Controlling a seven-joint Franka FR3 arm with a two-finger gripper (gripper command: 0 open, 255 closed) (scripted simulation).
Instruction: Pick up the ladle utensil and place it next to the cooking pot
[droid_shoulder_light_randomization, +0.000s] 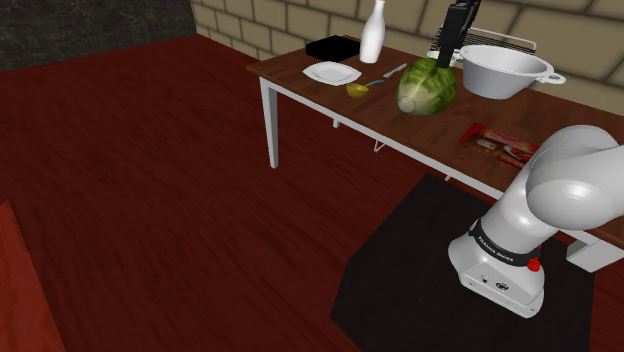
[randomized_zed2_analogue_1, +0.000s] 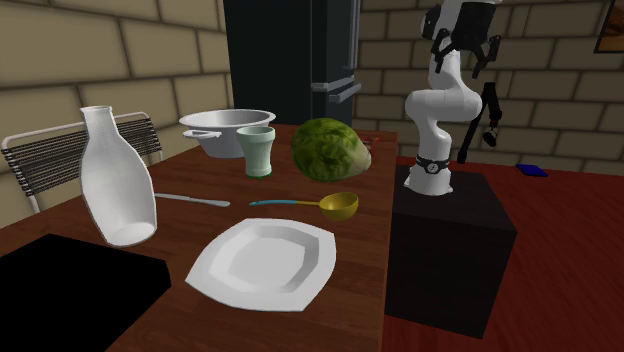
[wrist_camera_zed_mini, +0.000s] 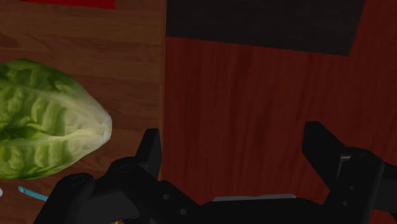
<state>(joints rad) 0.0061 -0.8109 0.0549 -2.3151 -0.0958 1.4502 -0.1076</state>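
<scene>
The lettuce (randomized_zed2_analogue_1: 330, 150) sits nearer the handle end of the ladle (randomized_zed2_analogue_1: 332, 206), and the plate (randomized_zed2_analogue_1: 262, 262) lies near its other side. Bare desk (randomized_zed2_analogue_1: 180, 230) runs along the handle; the cup (randomized_zed2_analogue_1: 257, 150) and pot (randomized_zed2_analogue_1: 222, 128) stand farther back.

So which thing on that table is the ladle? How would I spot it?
Look at the brown wooden table, between the green lettuce head and the white plate. The ladle lies flat there. It alone has a yellow bowl on a thin teal handle.
</scene>
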